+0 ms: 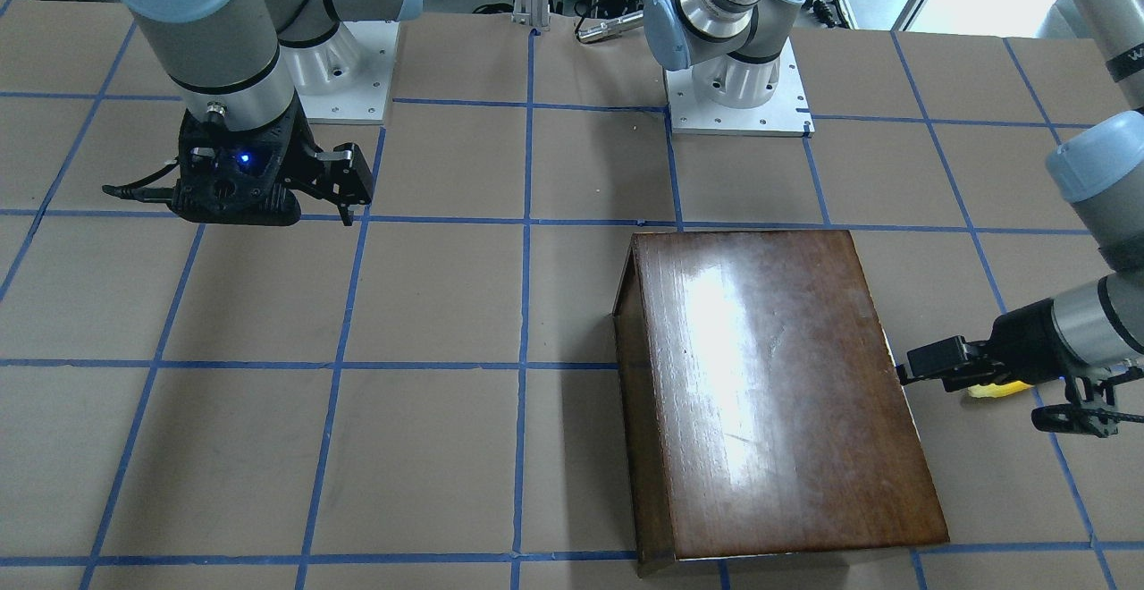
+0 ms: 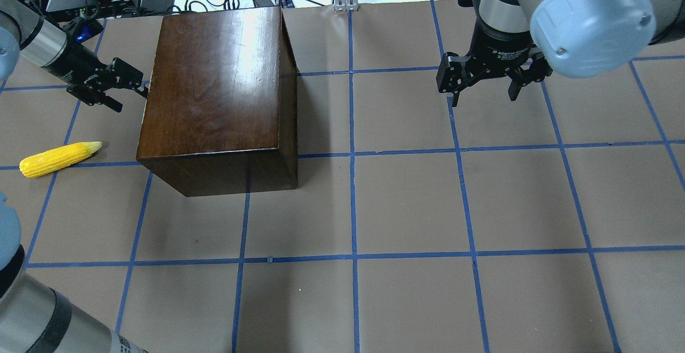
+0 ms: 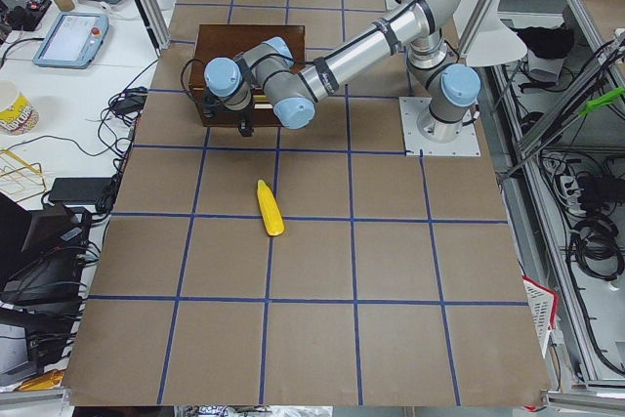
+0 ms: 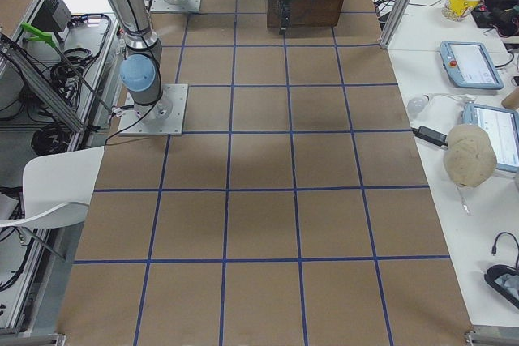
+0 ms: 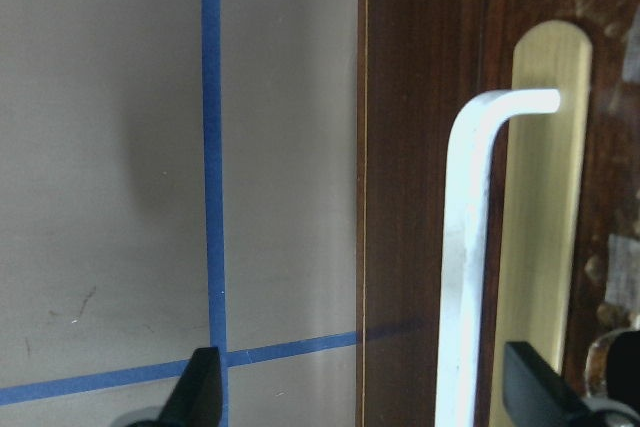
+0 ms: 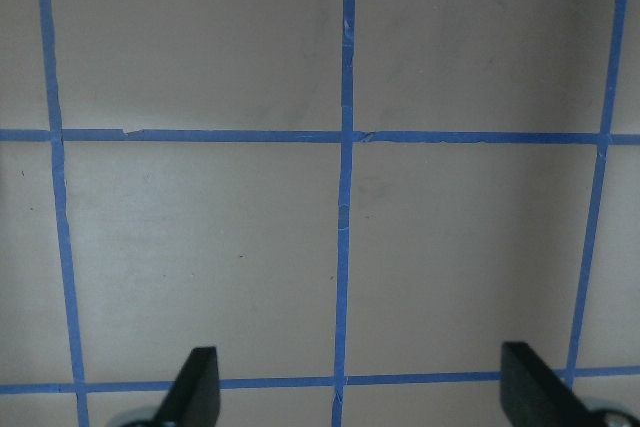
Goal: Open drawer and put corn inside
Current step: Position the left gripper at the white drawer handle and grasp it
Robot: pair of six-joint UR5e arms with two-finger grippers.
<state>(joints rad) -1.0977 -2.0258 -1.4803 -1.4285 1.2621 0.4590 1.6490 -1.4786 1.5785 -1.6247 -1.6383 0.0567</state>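
Risk: the handle (image 5: 465, 247) sits off-centre between the left jaws, so closing may glance off; pulling may drag the unbraced box (image 2: 214, 91) across the bench (image 2: 406, 203). Left jaws: spread wide at the shut drawer (image 5: 605, 117), gripping nothing. Right jaws: spread, empty. Corn (image 2: 60, 158): on the bench beside the left jaws, untouched.

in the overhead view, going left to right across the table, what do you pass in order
corn → left gripper → wooden box → right gripper
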